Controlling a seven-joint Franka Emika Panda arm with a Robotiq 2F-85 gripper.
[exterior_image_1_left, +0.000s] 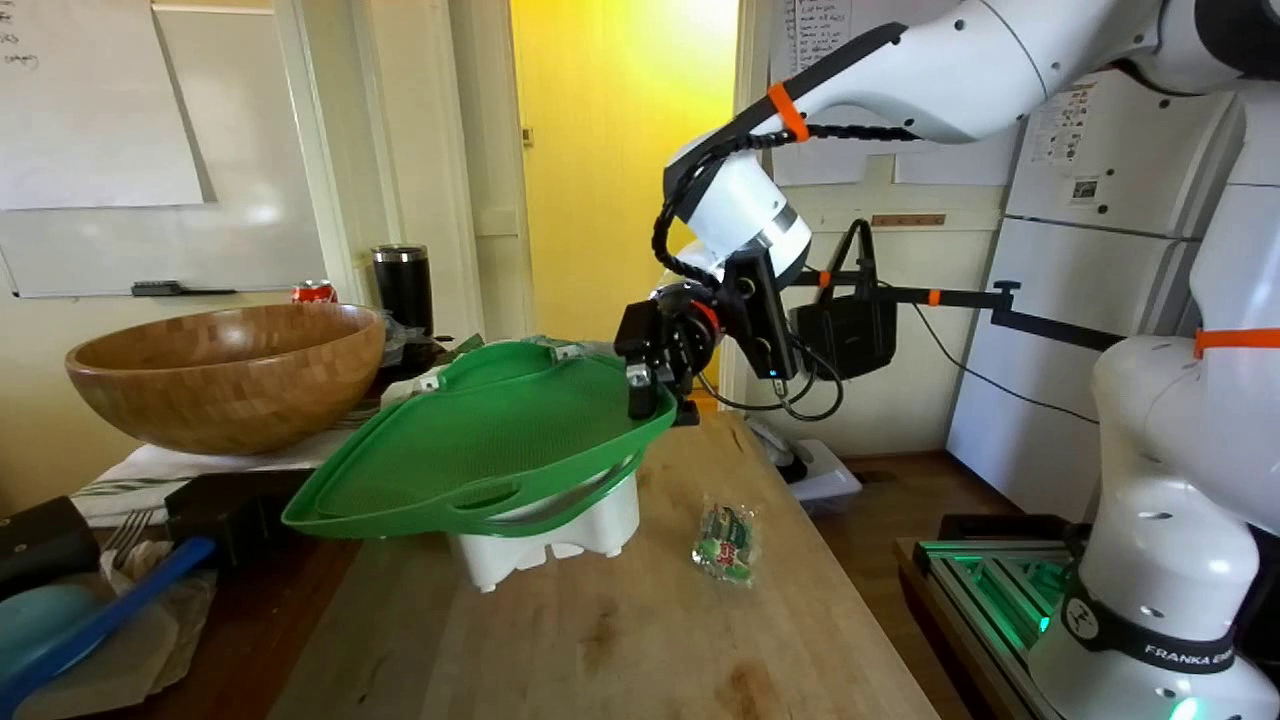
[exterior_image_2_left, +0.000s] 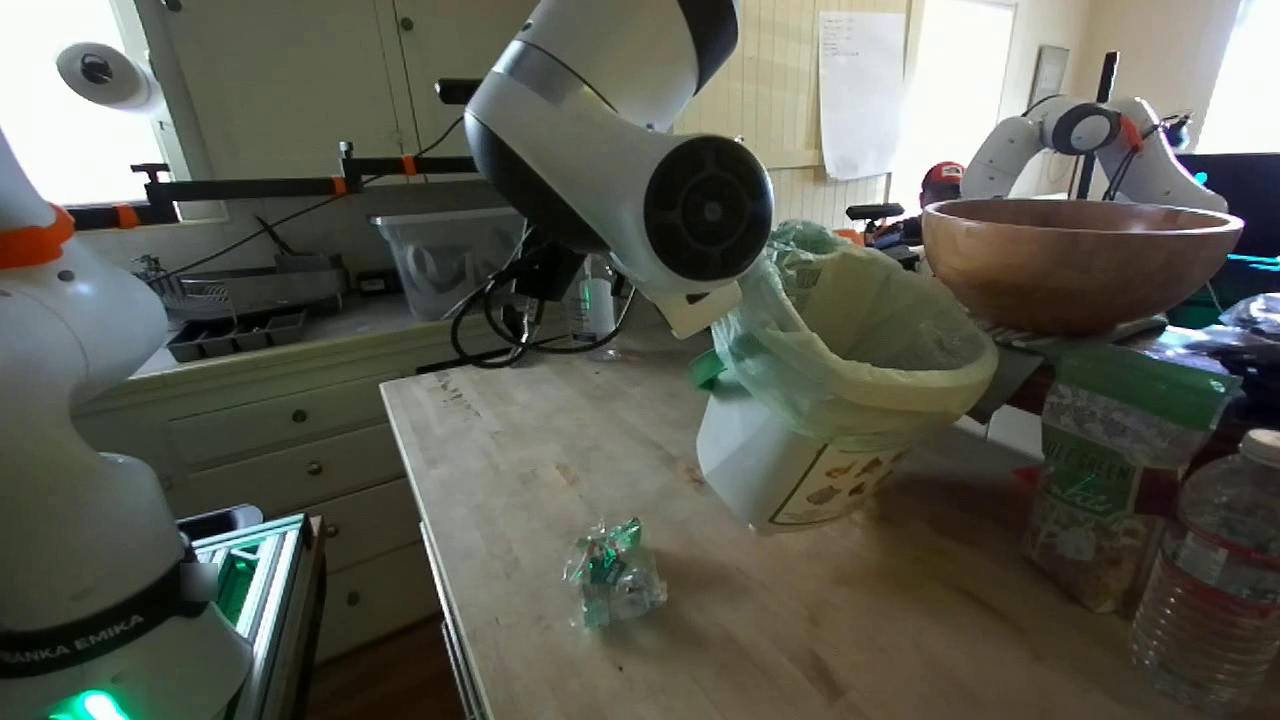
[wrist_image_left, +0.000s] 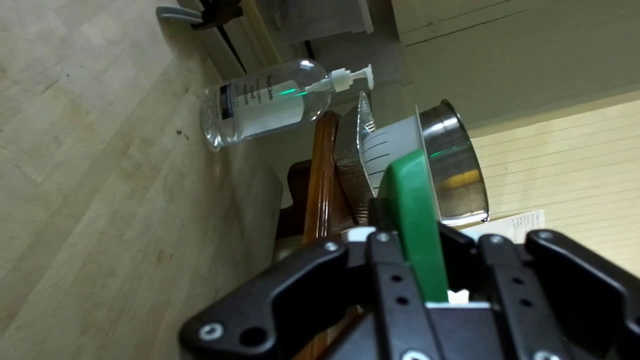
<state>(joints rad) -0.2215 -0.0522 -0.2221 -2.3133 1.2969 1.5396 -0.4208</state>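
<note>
Gripper (wrist_image_left: 419, 229): fingers pinching edge of green lid (exterior_image_1_left: 480, 420), one each side, thin rim between them in wrist view. Hold's at one corner only, rest of lid sticks out from fingers, slanted. Lid is at top of white bin (exterior_image_2_left: 755, 455); can't tell if it's hinged on, resting or held clear. Bin mouth lined w/ pale bag (exterior_image_2_left: 812, 375), folded over rim. Arm (exterior_image_2_left: 620, 190) blocks the fingers in an exterior view.

Risks, judging by looks: lid could slip or swivel, cause = smooth thin edge + off-centre hold, so its weight levers on fingertips. If lid's attached to bin or caught on bag, a hard pull prob drags or tips bin, or yanks bag loose. Cables (exterior_image_1_left: 785, 402) loop under arm, could snag on a low turn.

Further out: clear packet (exterior_image_1_left: 727, 543) on wood table (exterior_image_1_left: 640, 640), near bin but apart; could get knocked if bin slides that way. Pump bottle (wrist_image_left: 270, 102) stands on table beyond fingers in wrist view, could be bumped by a wide swing. Wooden bowl (exterior_image_1_left: 230, 375) past bin, prob at risk only if lid swings far
</note>
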